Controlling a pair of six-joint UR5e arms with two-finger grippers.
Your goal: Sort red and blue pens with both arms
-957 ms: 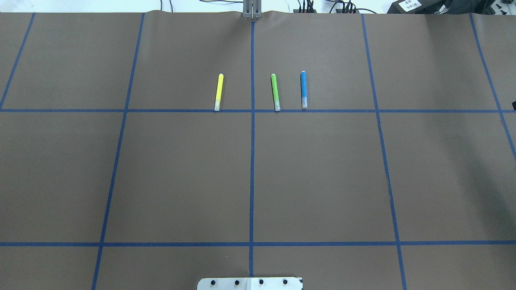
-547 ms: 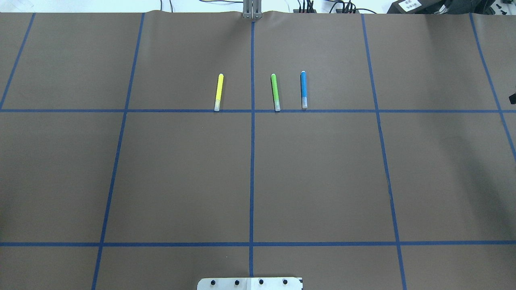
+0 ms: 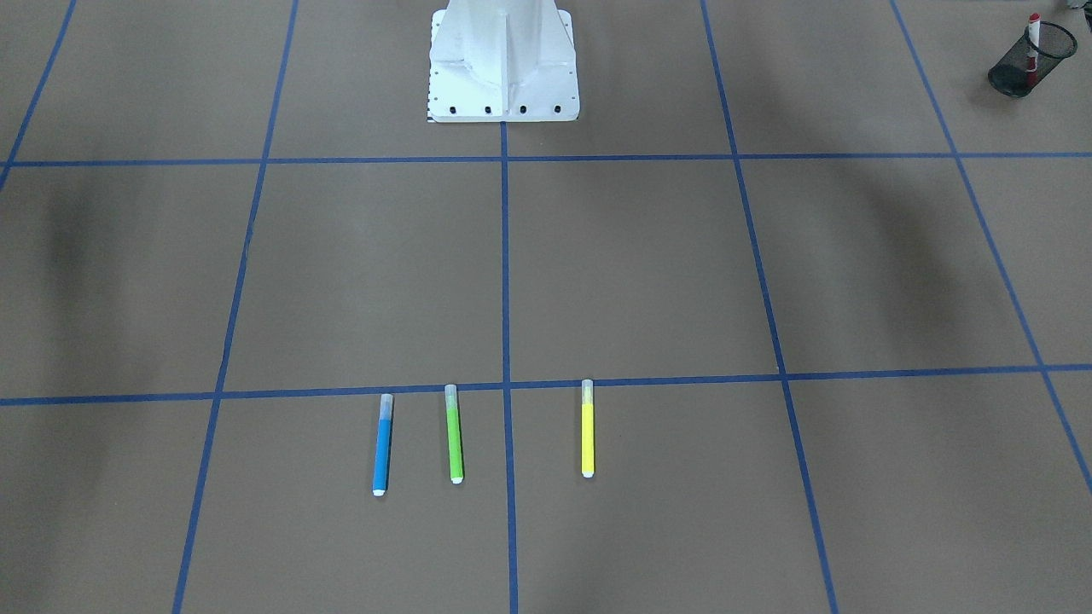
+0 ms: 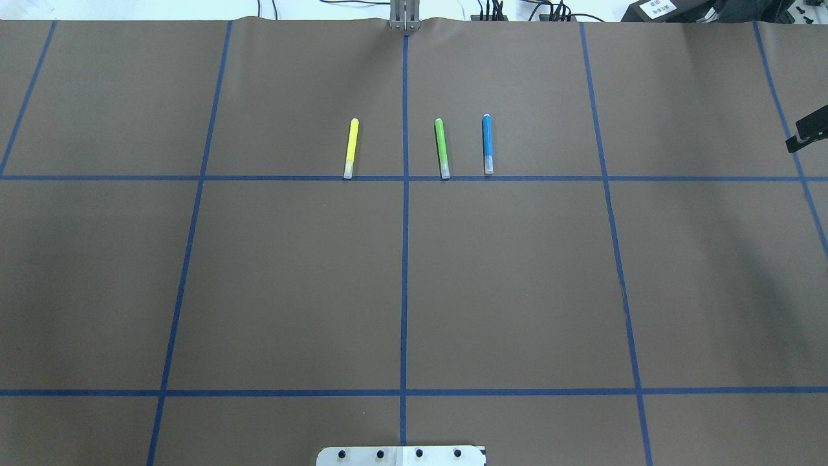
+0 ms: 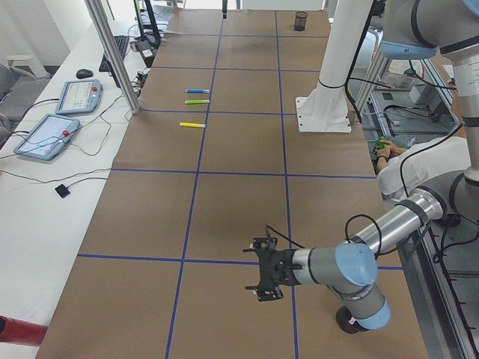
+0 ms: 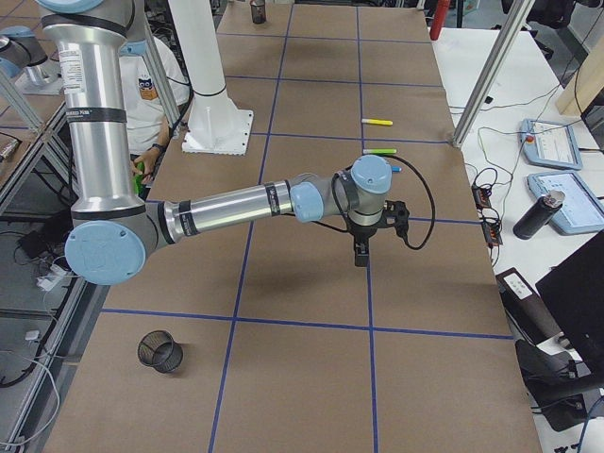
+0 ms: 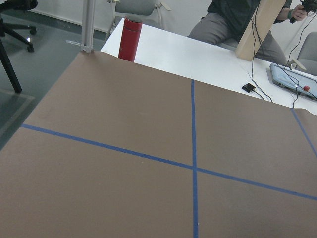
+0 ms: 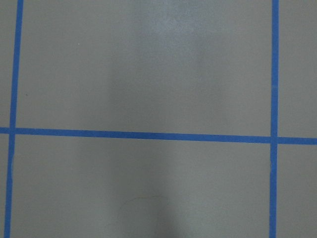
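Note:
The blue pen (image 4: 487,144) lies flat beyond the middle tape line, rightmost in a row of three markers; the front-facing view has the blue pen (image 3: 383,448) leftmost. The red pen (image 3: 1034,30) stands upright in a black mesh cup (image 3: 1054,47) on my left side. Only a black tip of my right gripper (image 4: 807,131) pokes in at the overhead view's right edge, well right of the blue pen, and I cannot tell its state. My left gripper (image 5: 263,278) hovers high over bare paper far from the pens, seen only from the side, so I cannot tell its state.
A green marker (image 4: 442,147) and a yellow marker (image 4: 350,147) lie beside the blue pen. A second mesh cup (image 6: 160,351) stands on my right side. The white pedestal base (image 3: 503,60) is at the table's near edge. A red bottle (image 7: 131,32) stands off the paper's end.
The black tip of my right gripper has come further into the overhead view at the right edge, moving towards the far side. The pens have not moved.

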